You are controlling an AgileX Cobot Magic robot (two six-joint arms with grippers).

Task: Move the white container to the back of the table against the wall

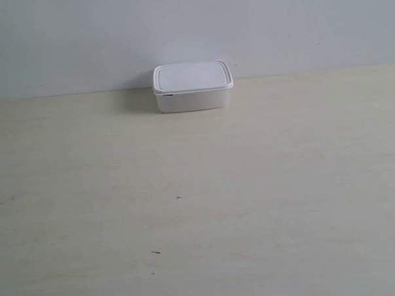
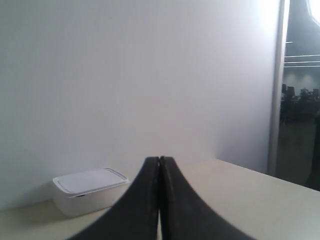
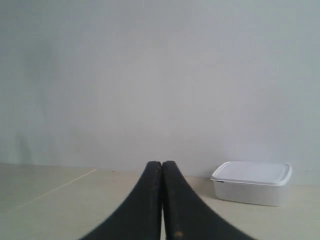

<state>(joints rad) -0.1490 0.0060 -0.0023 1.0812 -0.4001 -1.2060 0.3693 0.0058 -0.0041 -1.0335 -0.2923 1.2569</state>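
Observation:
The white container (image 1: 193, 86) rests lid-on at the far edge of the cream table (image 1: 200, 207), its back side against the pale wall (image 1: 192, 30). Neither arm shows in the exterior view. In the left wrist view the container (image 2: 89, 190) stands by the wall (image 2: 125, 75), well beyond my left gripper (image 2: 159, 161), whose black fingers are pressed together on nothing. In the right wrist view the container (image 3: 251, 182) sits off to one side by the wall (image 3: 150, 75), far ahead of my right gripper (image 3: 162, 165), also shut and empty.
A few tiny dark specks (image 1: 178, 197) mark the tabletop. In the left wrist view a vertical frame (image 2: 278, 90) ends the wall, with a dark room (image 2: 302, 100) behind it, and the table's side edge runs below it.

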